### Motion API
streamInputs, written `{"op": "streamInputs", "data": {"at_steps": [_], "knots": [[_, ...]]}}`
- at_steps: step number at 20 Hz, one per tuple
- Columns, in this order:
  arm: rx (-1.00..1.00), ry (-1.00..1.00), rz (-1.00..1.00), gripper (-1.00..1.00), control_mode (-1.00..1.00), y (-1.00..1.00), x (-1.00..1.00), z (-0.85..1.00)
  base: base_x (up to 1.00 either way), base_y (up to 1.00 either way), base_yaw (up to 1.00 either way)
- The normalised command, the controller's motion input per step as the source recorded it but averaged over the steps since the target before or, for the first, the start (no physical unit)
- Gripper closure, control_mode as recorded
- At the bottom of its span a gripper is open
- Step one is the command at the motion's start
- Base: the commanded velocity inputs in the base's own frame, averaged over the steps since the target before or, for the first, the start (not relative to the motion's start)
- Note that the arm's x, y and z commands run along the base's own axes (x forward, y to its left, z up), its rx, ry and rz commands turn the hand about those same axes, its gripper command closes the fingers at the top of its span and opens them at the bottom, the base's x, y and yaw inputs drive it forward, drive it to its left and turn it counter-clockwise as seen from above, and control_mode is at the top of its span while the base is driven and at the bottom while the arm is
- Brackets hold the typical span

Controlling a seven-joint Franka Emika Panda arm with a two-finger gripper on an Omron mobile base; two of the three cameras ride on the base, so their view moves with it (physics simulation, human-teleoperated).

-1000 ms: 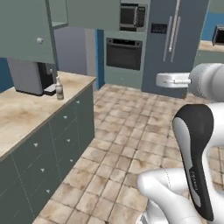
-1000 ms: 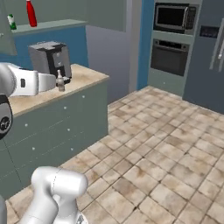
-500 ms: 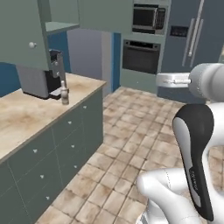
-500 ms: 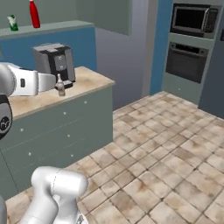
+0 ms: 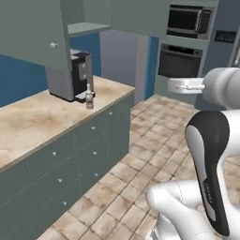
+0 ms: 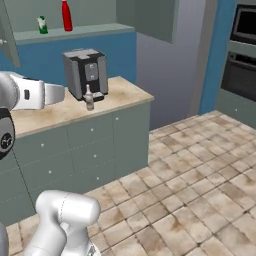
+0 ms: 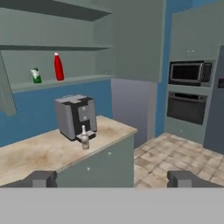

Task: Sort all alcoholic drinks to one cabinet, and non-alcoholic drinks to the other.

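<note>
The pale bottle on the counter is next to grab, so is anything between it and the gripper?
Nothing visible: the pale bottle stands in front of the coffee machine, facing the open gripper.

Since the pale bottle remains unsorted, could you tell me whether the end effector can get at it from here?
Probably not yet. The end effector is open and faces the pale bottle, which stands unobstructed before the coffee machine, but across a stretch of counter.

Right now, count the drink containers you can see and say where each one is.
3: a red bottle and a small green-and-white carton on the open cabinet's lower shelf, and a pale bottle on the counter before the coffee machine. Others may be hidden behind closed doors.
</note>
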Motion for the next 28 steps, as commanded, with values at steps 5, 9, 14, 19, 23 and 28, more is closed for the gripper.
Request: {"op": "streamInputs", "data": {"at_steps": [5, 9, 14, 19, 23, 28], "knots": [[0.0, 0.0, 0.0, -1.0, 1.0, 0.0, 0.0, 0.0, 0.38, -0.03, 0.34], [0.0, 0.0, 0.0, -1.0, 1.0, 0.0, 0.0, 0.0, 0.42, -0.21, 0.28], [0.0, 0.0, 0.0, -1.0, 1.0, 0.0, 0.0, 0.0, 0.44, -0.32, 0.24], [0.0, 0.0, 0.0, -1.0, 1.0, 0.0, 0.0, 0.0, 0.47, -0.37, 0.22], [0.0, 0.0, 0.0, -1.0, 1.0, 0.0, 0.0, 0.0, 0.48, -0.23, 0.21], [0.0, 0.0, 0.0, -1.0, 1.0, 0.0, 0.0, 0.0, 0.49, 0.0, 0.25]]}}
